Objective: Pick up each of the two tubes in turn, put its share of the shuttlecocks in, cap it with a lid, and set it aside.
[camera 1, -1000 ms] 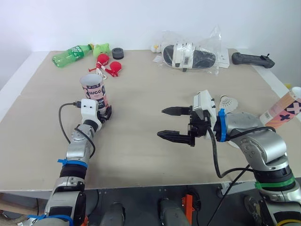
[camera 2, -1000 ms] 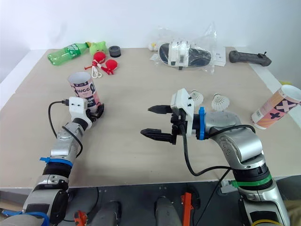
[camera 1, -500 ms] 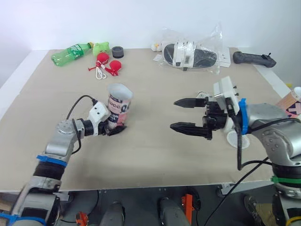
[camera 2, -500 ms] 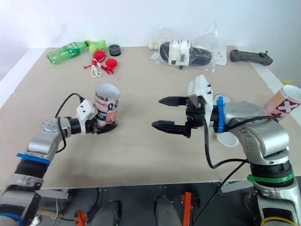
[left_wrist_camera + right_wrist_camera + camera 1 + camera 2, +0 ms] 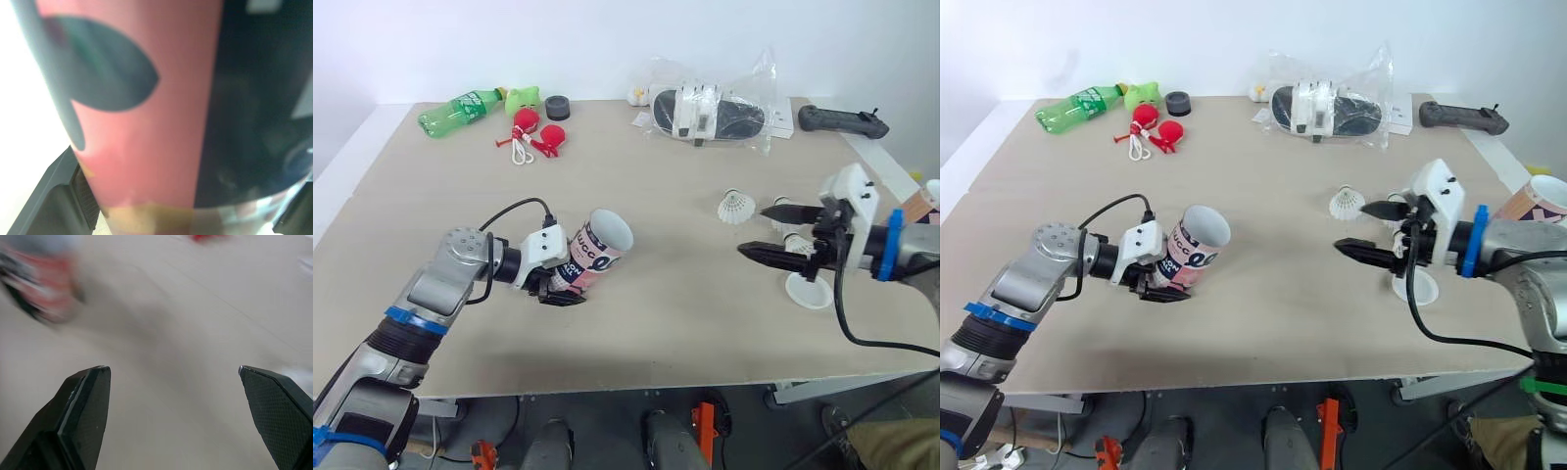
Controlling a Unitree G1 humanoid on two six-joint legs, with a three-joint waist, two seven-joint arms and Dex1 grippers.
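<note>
A pink and black tube (image 5: 587,257) lies tilted in my left gripper (image 5: 558,286), which is shut on its lower end; the open mouth (image 5: 610,233) faces the right side of the table. In the left wrist view the tube (image 5: 146,107) sits between both fingers (image 5: 63,196). My right gripper (image 5: 752,229) hovers open and holds nothing, just right of a white shuttlecock (image 5: 734,206). A second shuttlecock (image 5: 790,240) is partly hidden behind its fingers. A white lid (image 5: 808,291) lies below them. The second tube (image 5: 1528,203) stands at the table's right edge.
At the back left lie a green bottle (image 5: 460,106), red toys (image 5: 533,132) and a black round cap (image 5: 557,108). A plastic bag with black and white items (image 5: 710,113) and a black controller (image 5: 842,120) sit at the back right.
My left gripper has carried the tube from the left toward the centre and tipped it from upright to slanted. My right gripper has drawn back to the right, beside the shuttlecocks.
</note>
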